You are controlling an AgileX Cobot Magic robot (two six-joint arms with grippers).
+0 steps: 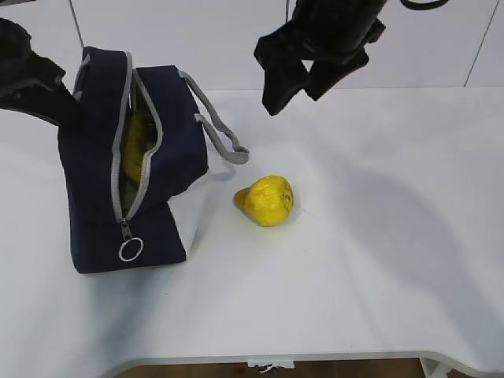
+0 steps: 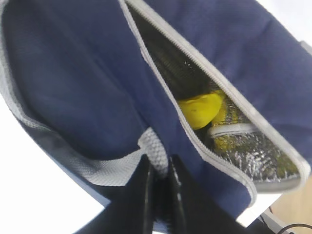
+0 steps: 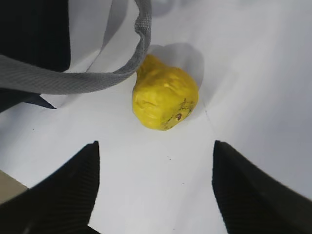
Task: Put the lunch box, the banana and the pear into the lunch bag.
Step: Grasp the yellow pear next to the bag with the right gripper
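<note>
The navy lunch bag (image 1: 94, 197) stands at the left with its zipper open. My left gripper (image 2: 157, 163) is shut on the bag's grey webbing handle (image 2: 155, 148); in the exterior view it (image 1: 67, 106) sits at the bag's back left corner. The banana (image 2: 200, 108) lies inside the bag on the foil lining, also visible as the yellow banana (image 1: 134, 153) through the opening. A pale rim (image 2: 233, 129) shows beside it; I cannot tell whether it is the lunch box. The pear (image 1: 268, 200) lies on the table right of the bag. My right gripper (image 3: 156, 146) hangs open above the pear (image 3: 165, 100), empty.
The bag's other grey handle (image 3: 73, 80) droops toward the table close to the pear's neck. A metal ring pull (image 1: 130, 249) hangs at the front end of the zipper. The white table (image 1: 378, 260) runs right and forward to its front edge.
</note>
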